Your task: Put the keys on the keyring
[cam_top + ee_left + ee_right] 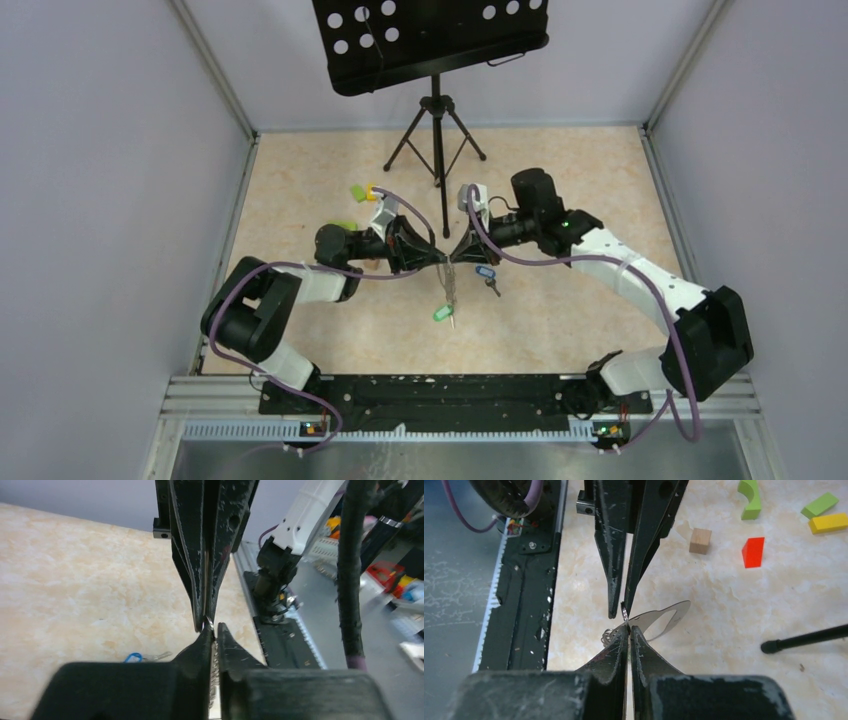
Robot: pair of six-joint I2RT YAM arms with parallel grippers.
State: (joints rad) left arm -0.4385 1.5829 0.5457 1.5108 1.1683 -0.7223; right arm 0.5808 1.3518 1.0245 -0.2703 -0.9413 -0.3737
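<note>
- Beige marbled table (pixel 570 170) inside grey walls; black perforated music stand (pixel 430 35) on a tripod at top centre of the overhead view.
- The two arms met tip to tip at frame centre, over the table.
- Right gripper (pixel 627 630): fingers clenched on the near end of the keyring (pixel 676 609), which in its own wrist view showed as a flat, silvery, loop-shaped plate pointing right.
- Left gripper (pixel 215 630): fingers nearly together, tips against the right gripper's tips, pinching a small wire ring at the same end of the keyring; the chain (pixel 450 288) sat in the narrow gap between them.
- Overhead, the chain ran down-frame from the meeting point to the green-tagged key (pixel 440 313); could not tell whether it touched the table.
- Blue-tagged key (pixel 485 272) lay loose on the table, just right of the chain and apart from the keyring.
- Upper right of the right wrist view: wooden cube (pixel 700 540), red block (pixel 753 551), green arch (pixel 750 500), green block (pixel 819 505), yellow block (pixel 828 522).
</note>
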